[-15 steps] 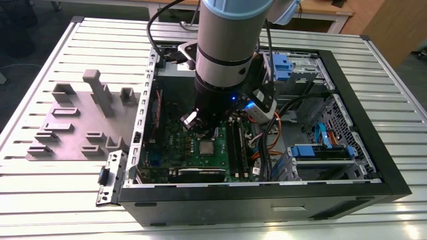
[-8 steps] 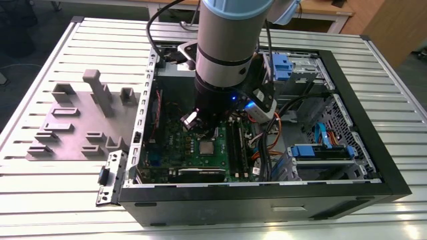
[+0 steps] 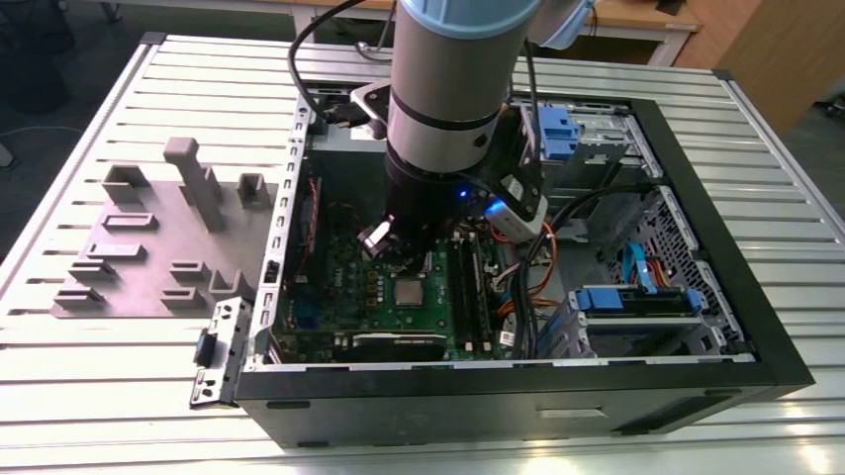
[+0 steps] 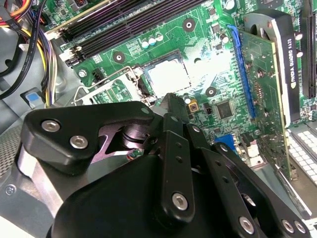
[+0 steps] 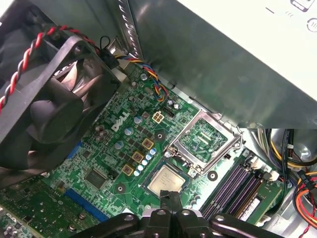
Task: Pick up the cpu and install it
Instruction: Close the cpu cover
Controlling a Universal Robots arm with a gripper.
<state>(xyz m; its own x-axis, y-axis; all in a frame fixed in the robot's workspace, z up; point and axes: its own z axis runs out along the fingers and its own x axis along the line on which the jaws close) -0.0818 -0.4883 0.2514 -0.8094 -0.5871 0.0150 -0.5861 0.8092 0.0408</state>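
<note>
Fingers (image 5: 171,198), black and blunt, pressed together over square silvery cpu (image 5: 166,179); green motherboard (image 5: 114,163) beneath.

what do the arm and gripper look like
The arm is a thick silver-grey tube with black bands, a pale blue cap and a small blue light, with black cables alongside. The gripper is black, built of jointed links with silver screws.

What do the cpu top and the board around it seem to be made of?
The cpu: probably metal on top, silvery-grey with a dull sheen. The motherboard: seemingly laminate with a glossy green coating, judging by fine traces and soldered parts.
</note>
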